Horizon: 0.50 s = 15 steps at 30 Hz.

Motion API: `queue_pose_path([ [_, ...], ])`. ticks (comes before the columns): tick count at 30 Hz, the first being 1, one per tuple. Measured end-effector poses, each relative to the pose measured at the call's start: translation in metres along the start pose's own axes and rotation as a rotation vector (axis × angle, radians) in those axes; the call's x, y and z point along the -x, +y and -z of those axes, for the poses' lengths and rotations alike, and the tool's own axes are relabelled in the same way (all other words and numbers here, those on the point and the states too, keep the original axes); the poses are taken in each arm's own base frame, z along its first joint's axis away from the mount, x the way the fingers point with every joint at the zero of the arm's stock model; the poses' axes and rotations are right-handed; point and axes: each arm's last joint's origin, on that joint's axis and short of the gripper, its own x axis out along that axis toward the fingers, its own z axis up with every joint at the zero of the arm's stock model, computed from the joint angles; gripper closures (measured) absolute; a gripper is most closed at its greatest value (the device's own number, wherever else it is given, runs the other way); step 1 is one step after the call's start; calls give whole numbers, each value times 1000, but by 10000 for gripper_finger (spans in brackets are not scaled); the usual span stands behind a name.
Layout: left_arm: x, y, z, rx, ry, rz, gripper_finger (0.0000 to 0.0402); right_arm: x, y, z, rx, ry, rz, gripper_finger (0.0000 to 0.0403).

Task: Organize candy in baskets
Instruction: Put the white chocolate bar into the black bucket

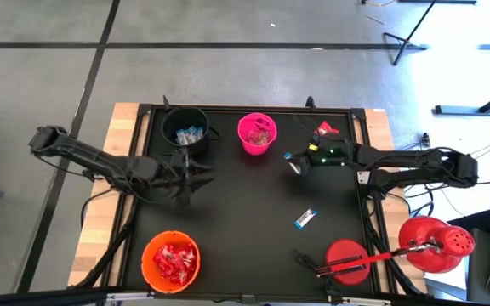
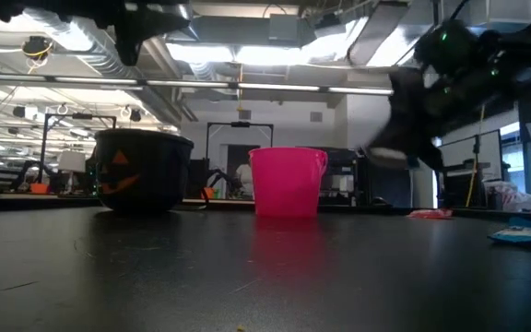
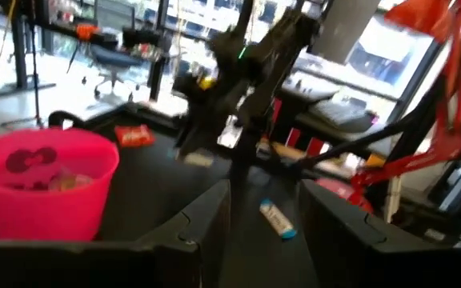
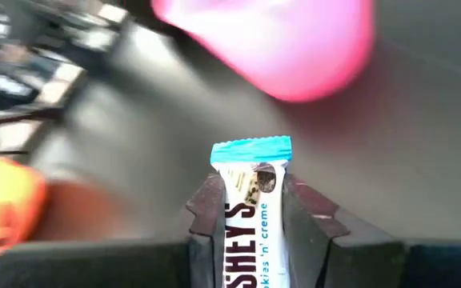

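- Pinched in the right end effector [image 4: 249, 220] is a blue-and-white bar [image 4: 250, 204], squeezed from both sides with its blue end sticking out.
- That end effector [image 1: 296, 163] hangs over the bench [image 1: 245, 212], just beside the pink bucket [image 1: 257, 133].
- Blue-and-white bars already lie in the black bucket [image 1: 185, 129], so this bar likely belongs there.
- To do it well, the arm should carry the bar high past the pink bucket, stop right over the black one, then let go.
- One more bar [image 1: 306, 219] lies on the bench, and a red packet [image 1: 324, 130] sits near the back edge.
- Red candy fills the orange bucket [image 1: 170, 259].
- Left end effector [image 1: 196, 177] waits near the black bucket, fingers partly apart, holding nothing.
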Motion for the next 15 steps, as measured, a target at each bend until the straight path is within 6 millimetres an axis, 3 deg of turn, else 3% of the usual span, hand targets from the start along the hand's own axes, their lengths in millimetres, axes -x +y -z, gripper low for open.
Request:
queue_pose_path([
  [7, -21, -3, 19, 7, 29, -33, 261, 2, 41, -4, 98, -174, -267, 314],
  [15, -47, -12, 32, 46, -99, 34, 261, 8, 63, -2, 81, -326, -309, 314],
])
